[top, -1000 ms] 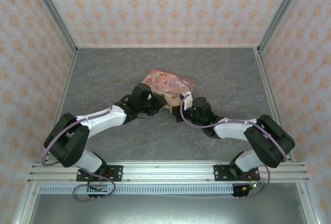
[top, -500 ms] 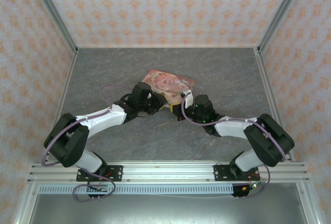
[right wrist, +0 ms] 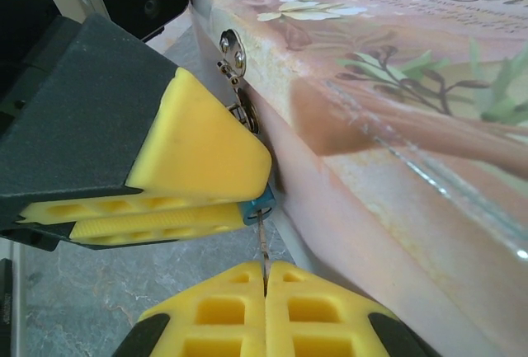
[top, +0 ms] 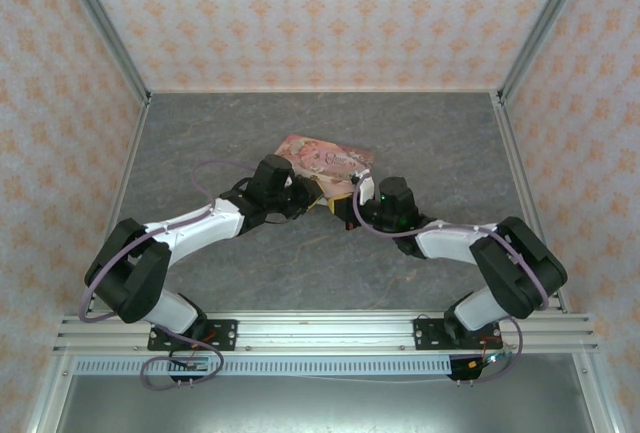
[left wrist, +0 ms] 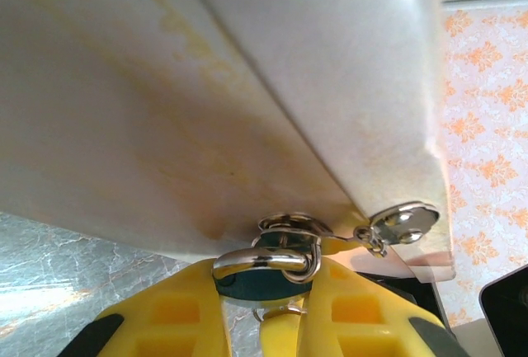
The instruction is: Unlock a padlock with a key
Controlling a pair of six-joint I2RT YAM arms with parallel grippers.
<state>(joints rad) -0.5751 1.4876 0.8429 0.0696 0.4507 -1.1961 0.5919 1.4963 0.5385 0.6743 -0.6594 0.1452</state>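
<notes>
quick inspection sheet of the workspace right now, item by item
surface: grey marbled table
job's things: teal padlock at the latch of the pink box; thin key meets its underside, insertion cannot be told
clutter: nothing seen
grippers: left gripper shut on padlock; right gripper shut on key
cables: purple cable loops along the left arm
surroundings: patterned walls, metal rail at the near edge
</notes>
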